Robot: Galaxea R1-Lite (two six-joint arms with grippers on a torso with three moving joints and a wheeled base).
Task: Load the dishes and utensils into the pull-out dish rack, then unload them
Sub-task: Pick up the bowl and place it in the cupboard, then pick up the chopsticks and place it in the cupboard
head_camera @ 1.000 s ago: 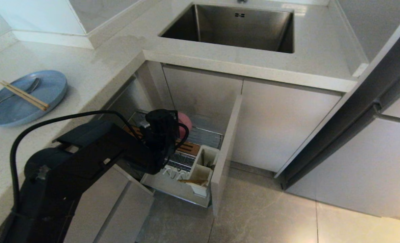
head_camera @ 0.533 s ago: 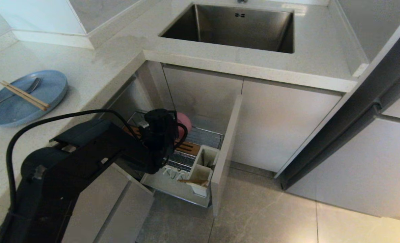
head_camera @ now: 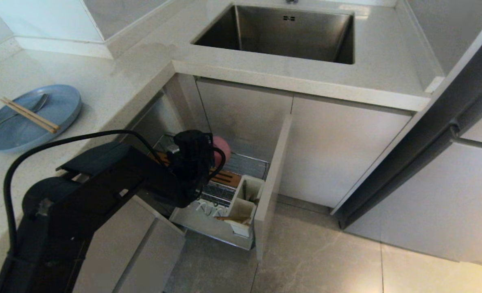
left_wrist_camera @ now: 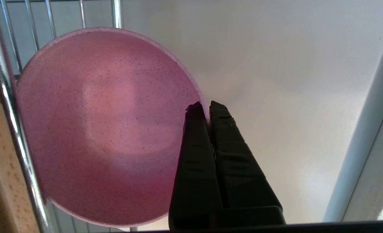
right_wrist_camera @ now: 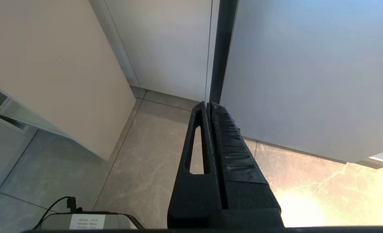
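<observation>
You have one light-blue plate (head_camera: pixel 29 118) on the counter at far left, and on it one pair of chopsticks (head_camera: pixel 29 115), so two sticks, plus one silver spoon (head_camera: pixel 19 114). You have one pink bowl (left_wrist_camera: pixel 104 126) in the single pull-out dish rack (head_camera: pixel 245 165), which carries one white utensil cup (head_camera: pixel 245 199) with two compartments. In the cup's near compartment you can see what may be one more wooden piece, though the view is too poor to count it. The white prongs (head_camera: pixel 208 208) number roughly four. Count one steel sink (head_camera: pixel 281 32), and two grippers: left gripper (left_wrist_camera: pixel 207 110) and right gripper (right_wrist_camera: pixel 209 108).
</observation>
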